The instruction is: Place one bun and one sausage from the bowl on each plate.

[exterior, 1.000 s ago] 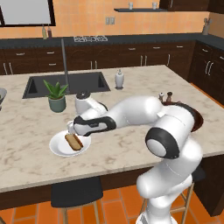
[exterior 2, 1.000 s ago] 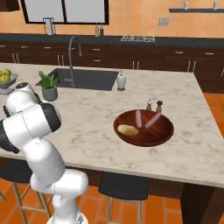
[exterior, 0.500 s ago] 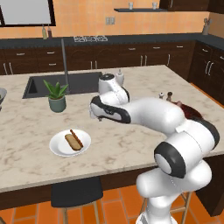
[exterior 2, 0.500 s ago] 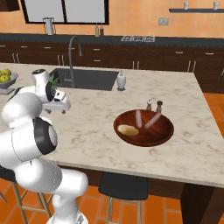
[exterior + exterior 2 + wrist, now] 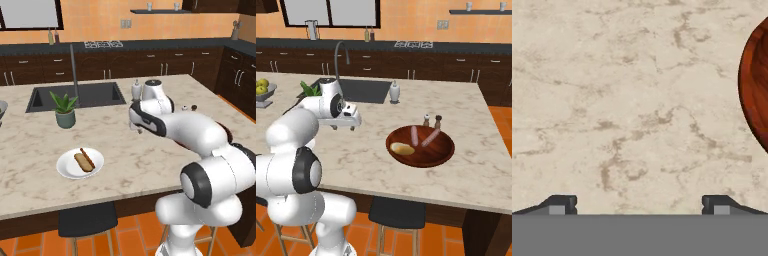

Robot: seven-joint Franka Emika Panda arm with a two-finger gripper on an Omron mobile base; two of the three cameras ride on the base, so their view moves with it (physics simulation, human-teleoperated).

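Currently I hold the pincer (image 5: 342,128) above bare marble counter (image 5: 627,100), between the white plate (image 5: 66,172) on the left and the bowl (image 5: 443,150) on the right. In the hand view its two dark tips stand wide apart with nothing between them, so I read the pincer as spread and carrying no load.

The white plate sits near the front edge of the counter and already bears one bun (image 5: 80,161) with one sausage (image 5: 88,157) lying on it; I judge that plate complete. I cannot find the orange-tan plate, so I give no position for it.

The bowl rests on the counter toward the right, with a salt and pepper pair (image 5: 432,120) just beyond its far rim. It holds one pale bun (image 5: 402,148) at its left side and two sausages (image 5: 422,136) leaning across the middle. Its red-brown rim (image 5: 757,90) enters the hand view at the right edge, which tells me the wrist is positioned short of the bowl, not yet over it.

My judgement: the empty, spread pincer suits a fresh pick, and the bowl is the logical next target for the second serving.

Other items: a potted plant (image 5: 65,108) by the sink (image 5: 90,95), a soap bottle (image 5: 394,92), and a grey bowl of yellow fruit (image 5: 263,90) at far left. No brand, label or legible writing appears on any item.
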